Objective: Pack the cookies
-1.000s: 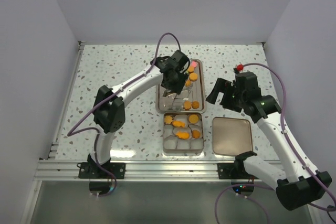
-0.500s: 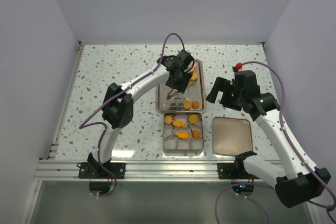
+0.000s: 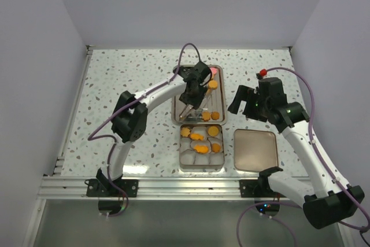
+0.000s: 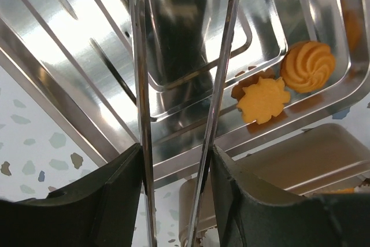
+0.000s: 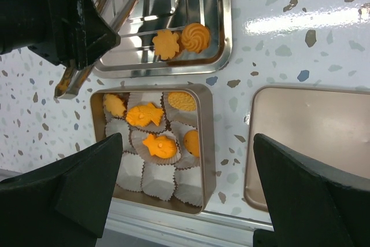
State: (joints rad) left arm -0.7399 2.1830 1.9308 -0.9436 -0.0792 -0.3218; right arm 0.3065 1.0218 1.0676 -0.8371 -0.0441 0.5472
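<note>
Orange cookies lie in the steel tray point(image 3: 176, 114): a flower-shaped one point(image 4: 263, 100) and a swirl one point(image 4: 307, 66) at its near right corner, others point(image 3: 213, 84) farther back. My left gripper point(image 3: 194, 87) hovers over the tray, shut on metal tongs point(image 4: 141, 114). The tongs' two arms run between my fingers and their tips are out of frame. The tin point(image 5: 208, 143) of paper cups holds fish-shaped point(image 5: 143, 115) and round point(image 5: 181, 100) cookies. My right gripper point(image 5: 186, 137) is wide open and empty, high above the table, right of the tray.
The tin's flat lid point(image 3: 255, 150) lies to the right of the tin point(image 3: 181, 166). The tray, tin and lid sit close together on the speckled table. Side walls close the table in on the left and right.
My left wrist has moved down a little toward the tray, with the tongs still in it. The right arm has barely moved.
</note>
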